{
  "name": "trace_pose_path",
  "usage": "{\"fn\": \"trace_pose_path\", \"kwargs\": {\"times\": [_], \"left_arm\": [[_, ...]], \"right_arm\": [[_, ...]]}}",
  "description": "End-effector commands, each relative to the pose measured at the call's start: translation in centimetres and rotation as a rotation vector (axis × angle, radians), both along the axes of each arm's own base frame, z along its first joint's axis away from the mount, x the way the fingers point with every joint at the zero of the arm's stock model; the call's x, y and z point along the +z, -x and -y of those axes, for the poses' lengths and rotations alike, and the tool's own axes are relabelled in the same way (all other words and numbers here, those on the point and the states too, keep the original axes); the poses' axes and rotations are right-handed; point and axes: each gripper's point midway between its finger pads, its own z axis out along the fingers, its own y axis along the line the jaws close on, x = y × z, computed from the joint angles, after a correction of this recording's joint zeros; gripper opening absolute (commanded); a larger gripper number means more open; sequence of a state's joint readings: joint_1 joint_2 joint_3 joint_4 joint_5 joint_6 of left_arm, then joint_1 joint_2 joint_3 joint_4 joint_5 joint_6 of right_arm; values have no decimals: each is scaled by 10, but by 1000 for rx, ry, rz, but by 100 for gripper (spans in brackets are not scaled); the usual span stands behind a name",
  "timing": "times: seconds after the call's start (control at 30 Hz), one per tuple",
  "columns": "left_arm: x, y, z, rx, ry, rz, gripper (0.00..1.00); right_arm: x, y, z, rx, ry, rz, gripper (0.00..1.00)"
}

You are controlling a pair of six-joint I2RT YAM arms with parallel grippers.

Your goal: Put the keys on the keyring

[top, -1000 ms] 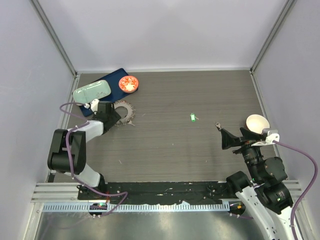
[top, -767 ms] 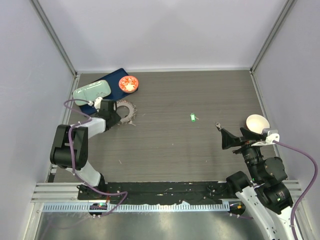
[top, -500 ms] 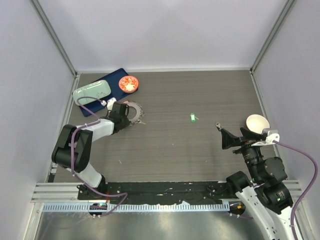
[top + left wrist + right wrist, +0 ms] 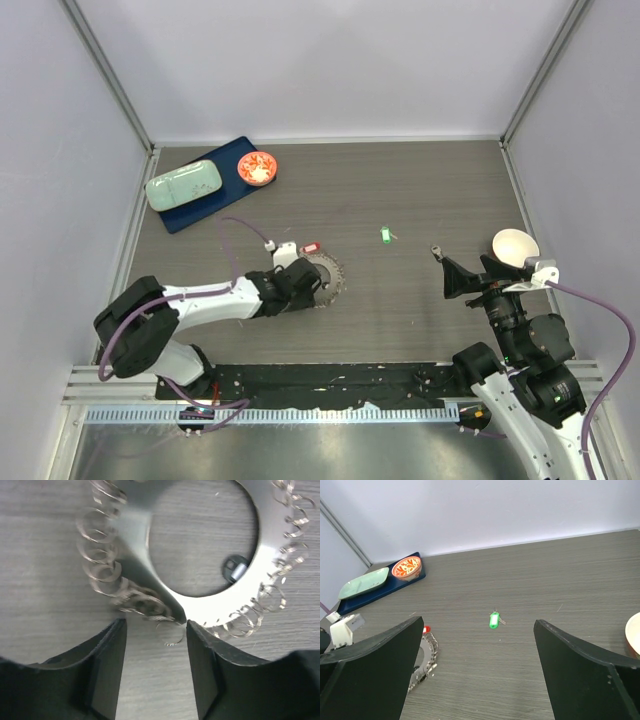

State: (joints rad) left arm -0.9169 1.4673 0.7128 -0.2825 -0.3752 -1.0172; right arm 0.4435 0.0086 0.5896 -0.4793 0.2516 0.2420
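Note:
The keyring (image 4: 326, 276) lies flat on the table near the middle, a grey metal ring fringed with small silvery rings. In the left wrist view the keyring (image 4: 150, 575) fills the top, its near edge just beyond my fingertips. My left gripper (image 4: 298, 287) (image 4: 155, 630) is open, jaws apart over bare table with one small loose ring between them. The red-tagged key (image 4: 311, 247) lies just behind the keyring. The green-tagged key (image 4: 385, 234) (image 4: 494, 619) lies alone further right. My right gripper (image 4: 449, 272) (image 4: 478, 630) is open and empty, hovering at the right and facing the green key.
A blue tray (image 4: 222, 155) at the back left holds a pale green dish (image 4: 183, 185) and a red bowl (image 4: 257, 167). A white bowl (image 4: 513, 245) stands beside the right arm. Grey walls close in the table on three sides.
My left arm swung from the back left beside the tray toward the table's middle, and the keyring moved with it. The red-tagged key now shows behind the ring. The right arm has not moved.

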Motion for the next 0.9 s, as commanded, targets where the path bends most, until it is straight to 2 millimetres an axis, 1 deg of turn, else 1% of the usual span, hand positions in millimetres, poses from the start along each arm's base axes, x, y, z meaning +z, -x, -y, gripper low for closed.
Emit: {"fn": "trace_pose_path", "kwargs": {"times": [0.0, 0.03, 0.1, 0.13, 0.17, 0.23, 0.3, 0.4, 0.43, 0.47, 0.5, 0.53, 0.57, 0.6, 0.63, 0.7, 0.77, 0.87], "left_arm": [[24, 3, -22, 97, -41, 37, 57], [32, -1, -25, 103, -46, 72, 57], [43, -6, -30, 110, -56, 120, 61], [52, -10, -34, 106, -64, 152, 64], [56, -15, -40, 117, -90, 178, 67], [64, -26, -43, 87, -120, 196, 67], [68, -33, -44, 65, -151, 203, 66], [65, -47, -47, 31, -213, 191, 65], [66, -56, -49, 37, -217, 184, 65], [58, -60, -48, 11, -243, 162, 65], [53, -62, -45, -15, -242, 142, 65], [54, -69, -41, -22, -237, 142, 65], [45, -72, -40, -34, -264, 121, 66], [42, -74, -39, -45, -280, 113, 66], [45, -80, -35, -47, -278, 117, 65], [35, -82, -34, -49, -306, 87, 61], [32, -85, -32, -33, -300, 83, 56], [27, -86, -27, 1, -253, 89, 50]], "right_arm": [[7, -2, -2, 7, 0, 21, 100], [6, -2, -3, 9, 2, 20, 100], [6, -2, -4, 15, 6, 18, 100], [7, -2, -4, 17, 5, 19, 100], [7, -2, -4, 17, 6, 18, 100], [6, -2, -5, 23, 7, 17, 100], [6, -3, -6, 26, 10, 14, 100], [4, -4, -6, 26, 13, 9, 100], [5, -4, -7, 26, 13, 9, 100], [5, -4, -6, 24, 13, 9, 100], [4, -4, -6, 24, 14, 6, 100], [4, -4, -6, 24, 15, 5, 100], [4, -4, -7, 26, 16, 5, 100], [3, -4, -7, 28, 16, 3, 100], [3, -5, -7, 28, 16, 2, 100], [3, -5, -7, 27, 19, 0, 100], [2, -5, -7, 26, 20, -2, 100], [3, -5, -7, 24, 19, -1, 100]]}}
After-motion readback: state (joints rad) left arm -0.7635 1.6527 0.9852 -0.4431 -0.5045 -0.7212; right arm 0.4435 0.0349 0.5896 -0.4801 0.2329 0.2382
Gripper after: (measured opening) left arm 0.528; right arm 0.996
